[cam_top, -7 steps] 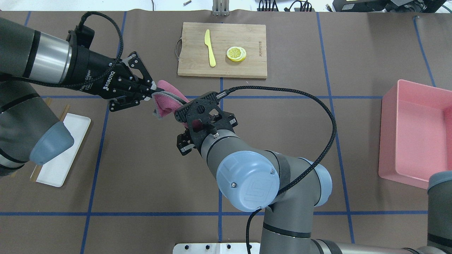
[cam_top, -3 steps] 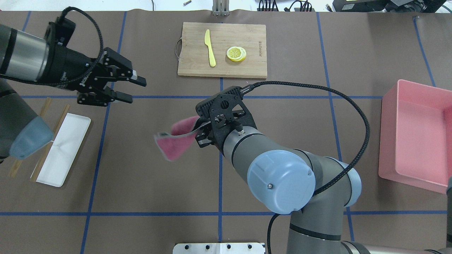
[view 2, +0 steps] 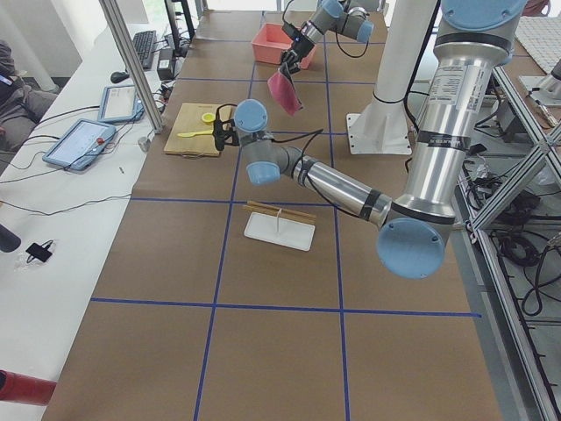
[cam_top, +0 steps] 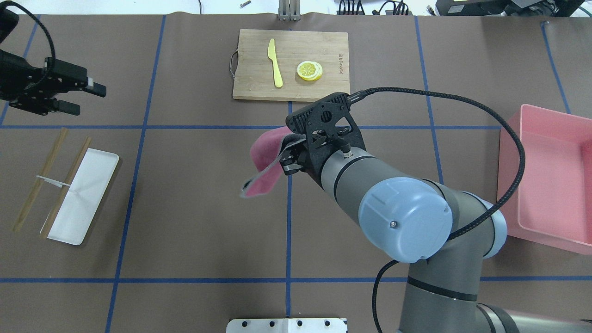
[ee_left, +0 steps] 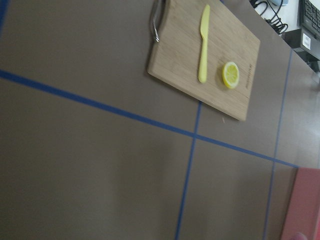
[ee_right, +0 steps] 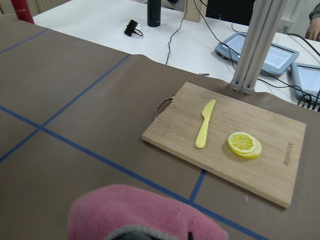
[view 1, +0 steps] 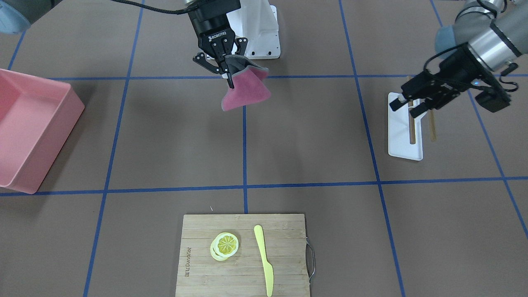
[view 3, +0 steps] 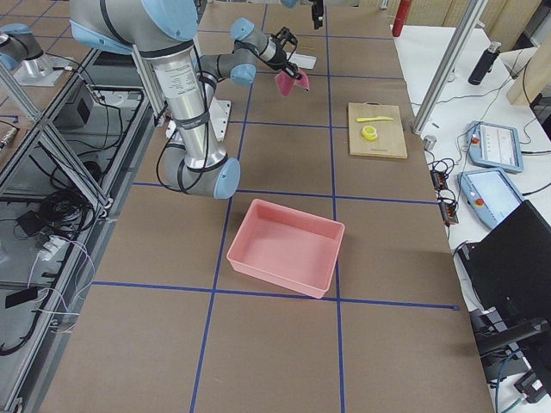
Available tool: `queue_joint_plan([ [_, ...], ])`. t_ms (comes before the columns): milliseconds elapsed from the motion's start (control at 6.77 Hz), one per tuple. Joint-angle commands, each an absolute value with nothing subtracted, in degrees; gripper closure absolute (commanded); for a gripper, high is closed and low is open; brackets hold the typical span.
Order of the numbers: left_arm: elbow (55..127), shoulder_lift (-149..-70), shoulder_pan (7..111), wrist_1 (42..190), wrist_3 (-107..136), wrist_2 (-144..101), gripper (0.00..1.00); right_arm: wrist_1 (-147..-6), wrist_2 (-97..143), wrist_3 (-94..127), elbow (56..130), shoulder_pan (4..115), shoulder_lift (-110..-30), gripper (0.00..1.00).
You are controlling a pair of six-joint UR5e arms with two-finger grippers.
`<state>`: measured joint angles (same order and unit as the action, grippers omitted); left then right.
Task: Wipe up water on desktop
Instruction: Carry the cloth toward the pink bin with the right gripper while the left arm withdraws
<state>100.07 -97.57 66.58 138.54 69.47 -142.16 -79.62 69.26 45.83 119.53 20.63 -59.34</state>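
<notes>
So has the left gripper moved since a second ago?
Yes. In the overhead view the left gripper has withdrawn toward the view's left, across the vertical blue tape line and farther from the bamboo cutting board.

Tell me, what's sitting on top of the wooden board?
A yellow knife and a small stack of lemon slices lie apart on the cutting board. The top slice only partly covers the one beneath, so there look to be two.
</notes>
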Motion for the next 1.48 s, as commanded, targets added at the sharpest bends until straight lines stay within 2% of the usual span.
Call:
queue_joint_plan([
  [0, 97.38, -91.95, 75.71, 128.59, 38.57, -142.39, 0.02, -81.89, 78.94, 45.97, 121.11, 28.34, -65.89, 1.00],
  [443, 97.21, -91.31, 86.02, 97.23, -5.50, -128.82, 0.02, -101.60, 96.03, 53.86, 121.99, 35.85, -68.46, 1.00],
  [739, 97.30, -91.06, 87.45, 93.52, -8.52, -128.14, 0.02, -112.91, 96.76, 53.27, 120.07, 35.60, -70.99, 1.00],
  [886, 97.21, -90.97, 87.45, 93.43, -8.44, -128.14, 0.02, -112.77, 96.25, 52.83, 114.84, 34.99, -71.71, 1.00],
  [1182, 97.12, -90.79, 87.45, 93.25, -8.44, -128.23, 0.02, -111.63, 96.50, 57.44, 106.20, 33.58, -63.42, 1.00],
  [1330, 97.03, -90.79, 87.45, 93.25, -8.18, -128.32, 0.02, -104.75, 96.68, 65.05, 103.74, 31.75, -59.72, 1.00],
])
